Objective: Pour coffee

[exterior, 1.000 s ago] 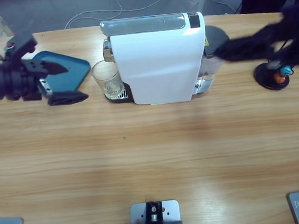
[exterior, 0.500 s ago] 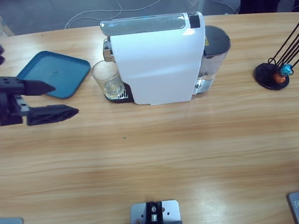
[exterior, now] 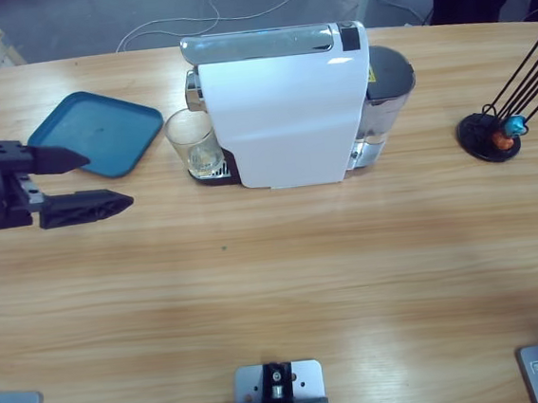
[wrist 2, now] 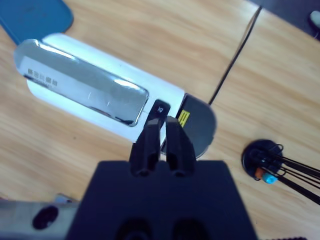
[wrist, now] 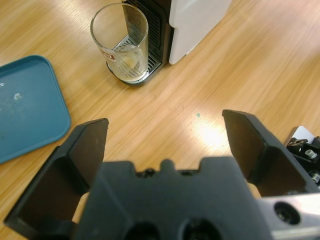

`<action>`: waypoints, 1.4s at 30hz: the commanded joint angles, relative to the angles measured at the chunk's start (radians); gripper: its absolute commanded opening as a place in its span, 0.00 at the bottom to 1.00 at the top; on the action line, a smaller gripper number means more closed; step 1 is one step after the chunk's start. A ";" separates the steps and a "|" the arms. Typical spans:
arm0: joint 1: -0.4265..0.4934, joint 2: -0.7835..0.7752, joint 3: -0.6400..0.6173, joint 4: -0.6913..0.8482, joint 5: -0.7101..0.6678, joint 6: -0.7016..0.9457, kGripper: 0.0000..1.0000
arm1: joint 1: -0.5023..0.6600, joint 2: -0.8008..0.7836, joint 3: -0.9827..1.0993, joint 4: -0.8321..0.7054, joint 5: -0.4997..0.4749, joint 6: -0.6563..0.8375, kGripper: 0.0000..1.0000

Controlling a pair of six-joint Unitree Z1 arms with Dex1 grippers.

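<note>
A clear glass (exterior: 192, 142) stands upright on the drip grid of the white coffee machine (exterior: 284, 114), under its spout. In the left wrist view the glass (wrist: 122, 42) holds only a pale patch at its bottom; coffee is out of view. My left gripper (exterior: 110, 179) is open above the table to the left of the glass, well clear of it, with nothing between its jaws (wrist: 165, 125). My right gripper (wrist 2: 161, 131) is shut on nothing and hangs high over the machine's (wrist 2: 100, 100) button end. That arm does not show in the high view.
A blue tray (exterior: 100, 132) lies at the back left, close beside my left gripper. A black capsule stand (exterior: 491, 134) with thin rods sits at the far right. The machine's grey water tank (exterior: 387, 90) is at its right end.
My left gripper has drawn back to the left, away from the glass and tray. The dark arm at the machine's right end has left the high view.
</note>
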 commanded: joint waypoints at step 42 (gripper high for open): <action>-0.008 0.079 0.029 -0.033 0.003 0.009 0.98 | -0.049 0.160 0.028 0.007 0.040 0.012 0.00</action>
